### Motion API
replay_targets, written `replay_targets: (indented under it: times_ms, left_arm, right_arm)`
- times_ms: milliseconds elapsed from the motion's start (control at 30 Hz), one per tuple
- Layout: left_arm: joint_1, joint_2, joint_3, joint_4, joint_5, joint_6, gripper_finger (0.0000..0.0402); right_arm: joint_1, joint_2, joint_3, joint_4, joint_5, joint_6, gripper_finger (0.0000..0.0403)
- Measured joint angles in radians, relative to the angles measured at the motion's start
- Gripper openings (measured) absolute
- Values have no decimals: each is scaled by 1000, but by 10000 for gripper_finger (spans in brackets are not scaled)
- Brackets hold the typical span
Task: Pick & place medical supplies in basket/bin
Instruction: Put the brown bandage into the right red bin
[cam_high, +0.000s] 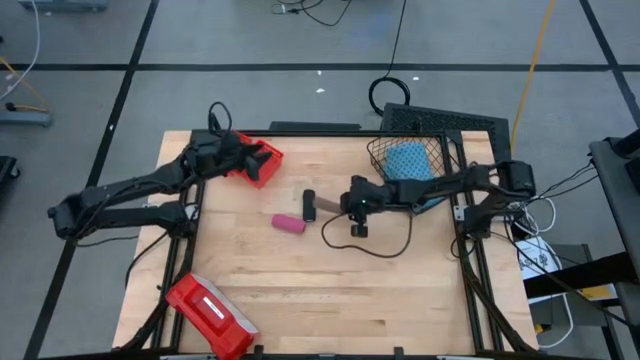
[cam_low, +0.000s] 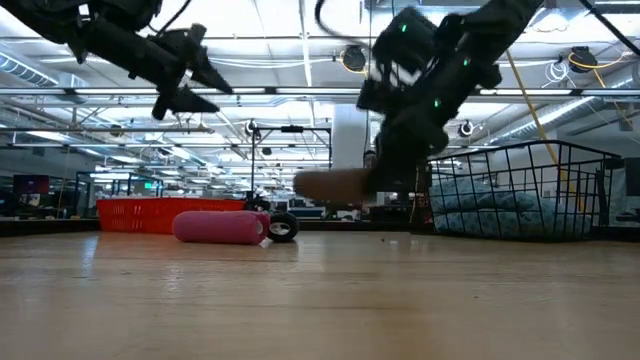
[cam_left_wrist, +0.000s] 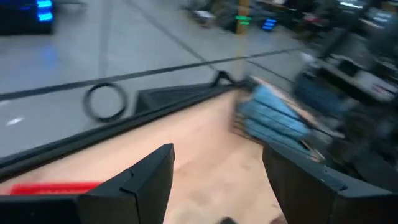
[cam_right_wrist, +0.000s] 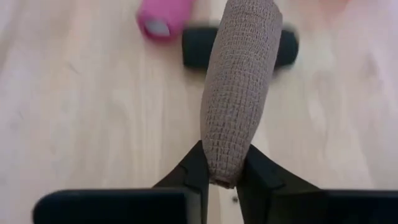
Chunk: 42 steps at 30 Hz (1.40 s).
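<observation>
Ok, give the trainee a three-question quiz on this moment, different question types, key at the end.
1. True or false: the right gripper is shut on the brown roll.
2. Which lies in the black wire-mesh basket? A) pink roll B) blue folded cloth pad C) black roll
3. Fill in: the left gripper hovers over the ____ plastic bin.

Key: 1 true; 2 B; 3 red.

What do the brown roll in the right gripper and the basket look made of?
Brown roll: woven elastic bandage by its look, matte, with a visible crosshatch weave. Black basket: thin metal wire, likely coated, shown by its open grid.
</observation>
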Motion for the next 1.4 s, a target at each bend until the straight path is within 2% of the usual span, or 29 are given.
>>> replay_targets:
  times_ms: [133,267,367,533,633,833,967,1133,1267,1400]
  left_arm:
    - [-112,8,0,66,10,55,255]
    - [-244,25,0,128,11,155,255]
    - [-342,65,1,176,11,219,255]
    - [-462,154,0,236,11,228,255]
    - [-504,209,0,234,9,227,255]
    - [-561,298,0,331,-11,260,255]
    - [-580,336,4,406,-17,287,255]
    - [-584,340,29,397,-18,293,253]
    - [-584,340,52,399,8,290,216]
    - [-584,342,70,386,33,255,137]
  right_arm:
    - [43,-63,0,44,51,23,39]
    - [87,-99,0,119,52,22,46]
    - [114,-103,0,200,51,0,45]
    - [136,-103,0,271,48,-20,40]
    - [145,-103,0,292,40,-25,41]
    - [151,-103,0,362,-74,-32,40]
    - [151,-103,0,379,-85,-39,41]
    - [151,-104,0,379,-86,-46,40]
    - [151,-103,0,369,-87,-54,41]
    - [152,-103,0,370,-91,-60,41]
